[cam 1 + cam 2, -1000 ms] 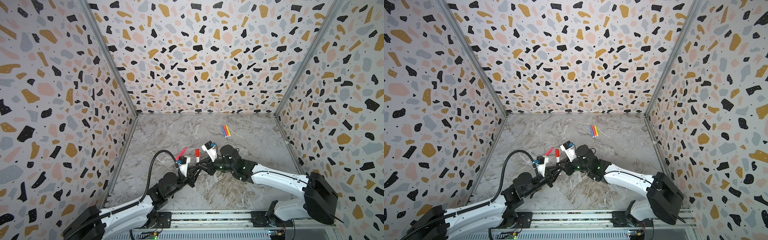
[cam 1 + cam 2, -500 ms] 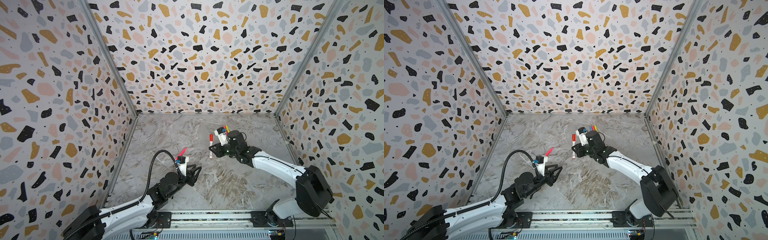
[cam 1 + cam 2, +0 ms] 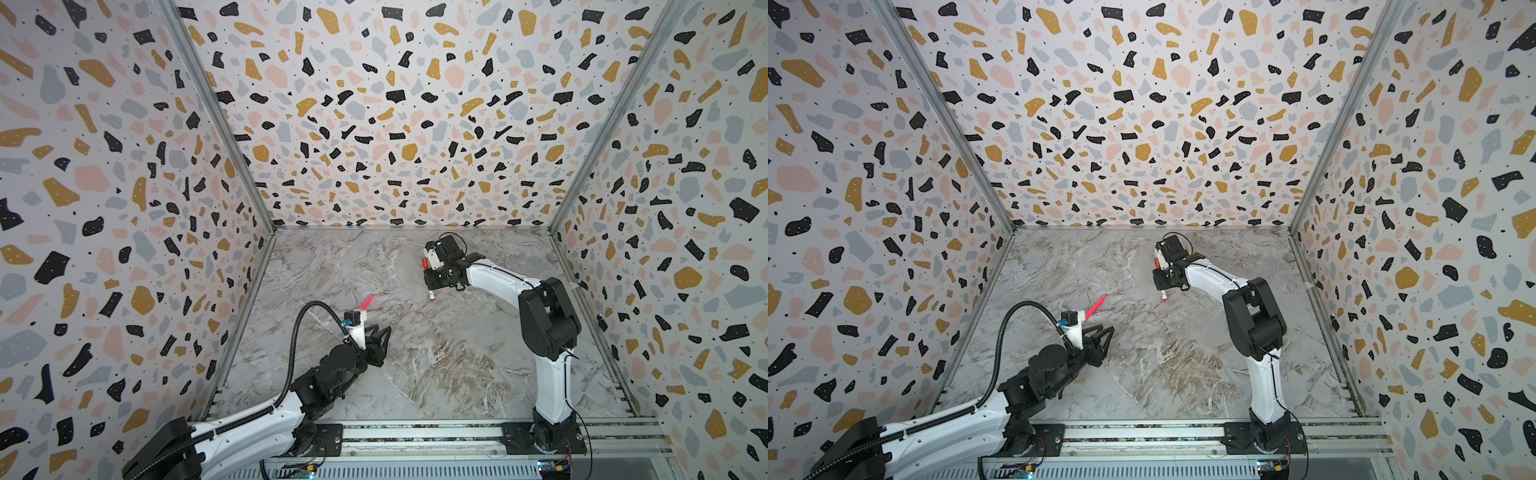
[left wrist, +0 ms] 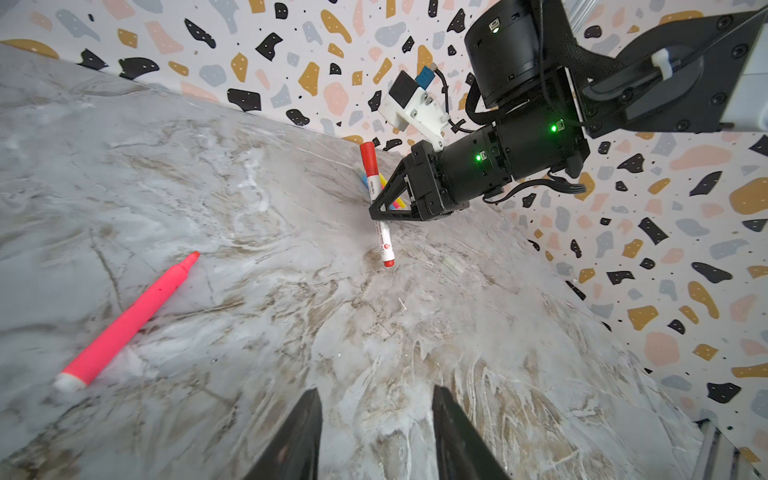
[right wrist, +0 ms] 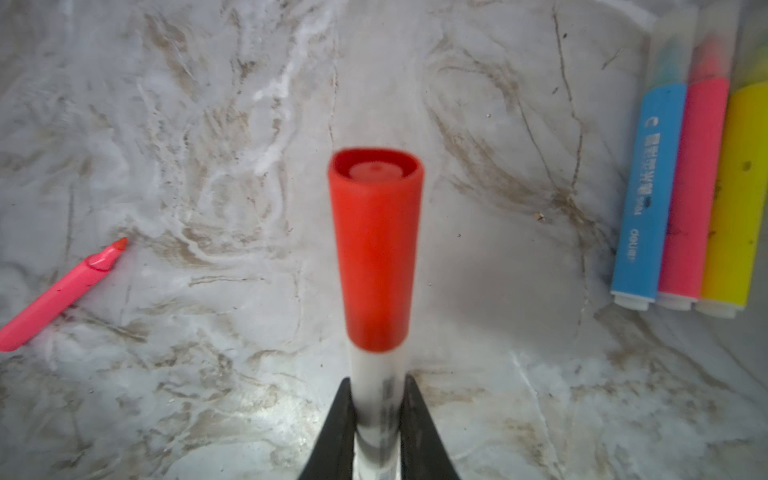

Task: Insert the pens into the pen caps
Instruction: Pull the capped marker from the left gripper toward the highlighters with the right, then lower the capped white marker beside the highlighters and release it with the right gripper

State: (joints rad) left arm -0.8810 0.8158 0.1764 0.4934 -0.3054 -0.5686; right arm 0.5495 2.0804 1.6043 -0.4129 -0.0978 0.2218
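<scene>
**Q:** What is held, and by which claw?

**A:** A white pen (image 5: 374, 365) is gripped at mid-barrel by the right claw (image 4: 379, 210), which is clenched on it. The pen is raised clear of the counter (image 3: 436, 374) and held steeply tilted. A red cap (image 5: 374, 249) is seated on its upper end. The mid-barrel grip is judged to leave both ends free, so this pen seems finished and ready to be set down.

**Q:** And the left claw?

**A:** The left claw (image 4: 376, 392) is released, with its jaws apart and nothing between them. It is held low over the counter, near a pink pen (image 4: 129, 320) that lies flat with its tip bare. That pen is judged to be next.

**Q:** Are any containers seen?

**A:** No tray or box is seen; the caps are the only holders. A row (image 5: 694, 191) of blue, pink and yellow pens lies side by side, touching, towards the back of the counter. Each tip is covered by one of the frosted caps (image 5: 669, 50). A small clear piece (image 4: 453, 264) lies on the counter beyond the white pen. It may be the pink pen's cap, but it is too small to tell.
</scene>
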